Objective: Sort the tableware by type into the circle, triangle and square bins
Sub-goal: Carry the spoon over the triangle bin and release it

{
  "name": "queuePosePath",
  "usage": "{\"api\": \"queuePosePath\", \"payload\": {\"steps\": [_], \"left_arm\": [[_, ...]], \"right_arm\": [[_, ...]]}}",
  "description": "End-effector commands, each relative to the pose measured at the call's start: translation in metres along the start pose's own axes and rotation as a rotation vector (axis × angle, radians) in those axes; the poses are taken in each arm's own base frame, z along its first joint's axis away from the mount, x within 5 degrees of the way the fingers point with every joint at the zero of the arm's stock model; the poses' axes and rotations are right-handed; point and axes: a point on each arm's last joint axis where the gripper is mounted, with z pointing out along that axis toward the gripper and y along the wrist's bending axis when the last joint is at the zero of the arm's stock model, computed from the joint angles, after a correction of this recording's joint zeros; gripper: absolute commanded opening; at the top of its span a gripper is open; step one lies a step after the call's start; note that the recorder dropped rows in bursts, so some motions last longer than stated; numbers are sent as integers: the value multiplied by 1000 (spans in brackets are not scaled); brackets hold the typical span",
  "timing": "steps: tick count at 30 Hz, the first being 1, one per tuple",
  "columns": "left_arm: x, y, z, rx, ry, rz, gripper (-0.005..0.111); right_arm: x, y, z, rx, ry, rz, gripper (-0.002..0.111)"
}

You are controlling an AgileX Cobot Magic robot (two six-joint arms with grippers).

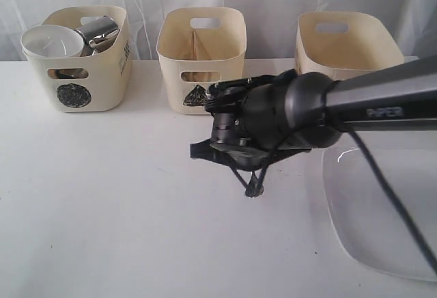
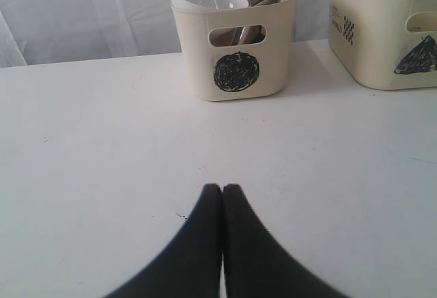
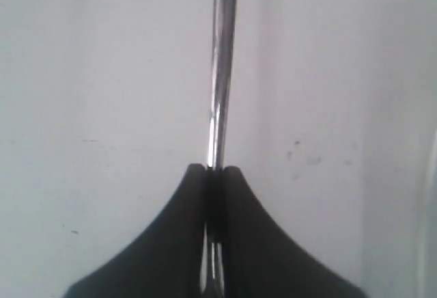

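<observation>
— Where does everything sit?
— Tray (image 1: 389, 233) lies at 4 o'clock on the table (image 1: 102, 202). Triangle bin (image 1: 205, 62) stands at 12, circle bin (image 1: 102, 79) at 10. My right gripper (image 1: 254, 187) hangs mid-table, pinched tight on a thin steel piece (image 3: 220, 72) seen edge-on; fork, knife or spoon, I cannot tell. Left gripper (image 2: 222, 188) is closed on nothing.
— How will you finish the carry?
— I judge it goes to 12. I want to lift clear of the rim, hold it level, then let go low inside so it cannot bounce out.
</observation>
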Motion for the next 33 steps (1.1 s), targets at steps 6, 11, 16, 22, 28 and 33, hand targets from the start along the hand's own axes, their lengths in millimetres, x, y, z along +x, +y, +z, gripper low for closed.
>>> {"api": "queuePosePath", "payload": {"steps": [6,11,16,22,28,33], "left_arm": [[1,-1,0,7,-1,-11,2],[1,-1,0,7,-1,-11,2],[1,-1,0,7,-1,-11,2],[1,-1,0,7,-1,-11,2],[1,-1,0,7,-1,-11,2],[1,-1,0,7,-1,-11,2]], "right_arm": [[-61,-24,-59,-113,-453,-307,0],[-96,-34,-45,-216,-536,-341,0],[-128,-43,-20,-205,-587,-372,0],[-153,-28,1,-279,-641,-432,0],[-180,-13,12,-288,-717,-443,0],[-189,2,30,-328,-738,-447,0]]}}
